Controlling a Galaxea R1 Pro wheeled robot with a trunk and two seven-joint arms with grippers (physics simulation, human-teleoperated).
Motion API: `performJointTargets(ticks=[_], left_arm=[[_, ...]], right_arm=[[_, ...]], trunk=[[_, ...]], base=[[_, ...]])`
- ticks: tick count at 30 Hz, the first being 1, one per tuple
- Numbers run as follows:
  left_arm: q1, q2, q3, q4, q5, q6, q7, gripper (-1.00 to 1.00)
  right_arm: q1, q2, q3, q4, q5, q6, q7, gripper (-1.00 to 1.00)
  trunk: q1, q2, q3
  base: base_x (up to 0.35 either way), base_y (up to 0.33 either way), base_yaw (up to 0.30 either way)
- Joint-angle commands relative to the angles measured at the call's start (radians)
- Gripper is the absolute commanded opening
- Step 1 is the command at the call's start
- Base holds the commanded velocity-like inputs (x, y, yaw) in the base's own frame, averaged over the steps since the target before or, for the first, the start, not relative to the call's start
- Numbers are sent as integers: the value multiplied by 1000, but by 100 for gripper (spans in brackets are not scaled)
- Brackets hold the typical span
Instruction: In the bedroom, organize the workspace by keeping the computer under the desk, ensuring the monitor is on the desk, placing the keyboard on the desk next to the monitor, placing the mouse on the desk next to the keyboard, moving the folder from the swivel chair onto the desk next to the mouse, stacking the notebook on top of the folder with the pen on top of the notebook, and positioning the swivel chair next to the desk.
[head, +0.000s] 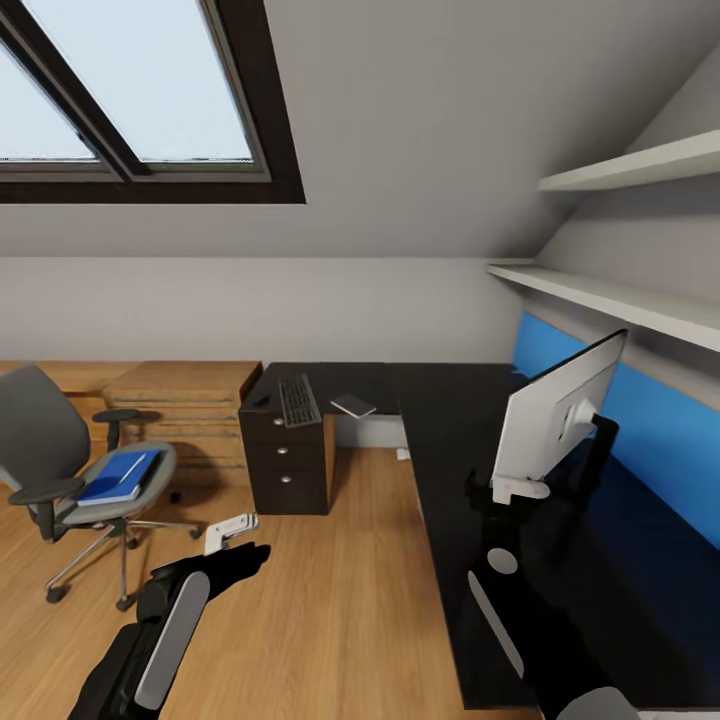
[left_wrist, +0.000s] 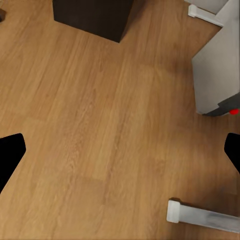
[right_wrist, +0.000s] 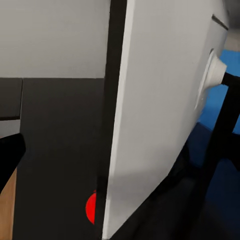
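I count one monitor (head: 555, 420), standing on the right wing of the black desk (head: 450, 480) with its pale back toward me, tilted; my right gripper (head: 518, 489) sits at its lower corner, and in the right wrist view the monitor's (right_wrist: 160, 120) edge runs right between the fingers, though I cannot tell whether they are actually pinching it. One keyboard (head: 298, 400) lies on the far left wing of the desk, above the drawers (head: 284, 465), with one small grey notebook (head: 352, 405) just beside it. One blue folder (head: 120, 476) lies on the seat of the one grey chair (head: 60, 470), which stands on the floor well apart from the desk. My left gripper (head: 232, 530) hangs over the bare floor with its fingers (left_wrist: 10, 155) spread wide and nothing between them; that wrist view also shows a grey box (left_wrist: 217, 70) and a white leg (left_wrist: 200, 216). The floor (head: 330, 600) is light wood. Behind it all: a wooden chest (head: 185, 400), a white sloped ceiling with a dark-framed skylight (head: 140, 100), two white shelves (head: 620, 230) and a blue wall panel (head: 660, 440).
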Motion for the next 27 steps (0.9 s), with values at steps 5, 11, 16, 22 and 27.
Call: performJointTargets(ticks=[5,11,16,22,27], left_arm=[[-1,0,-28,-1,9,2,12,100],[-1,0,-39,-1,9,2,13,100],[0,0,-42,-1,9,2,13,100],[-1,0,-43,-1,9,2,13,100],[0,0,-44,-1,9,2,13,100]], right_arm=[[-1,-2,3,0,-3,-2,-7,100],[-1,-2,0,0,-3,-1,-7,100],[-1,-3,-3,0,-3,-1,-9,100],[-1,-6,-7,1,-3,-1,-9,100],[-1,-6,-14,2,-4,1,-11,100]], trunk=[[1,-1,-2],[1,-1,-2],[1,-1,-2],[1,-1,-2],[1,-1,-2]], base=[[173,7,0],[69,1,0],[214,0,0],[134,0,0],[33,0,0]])
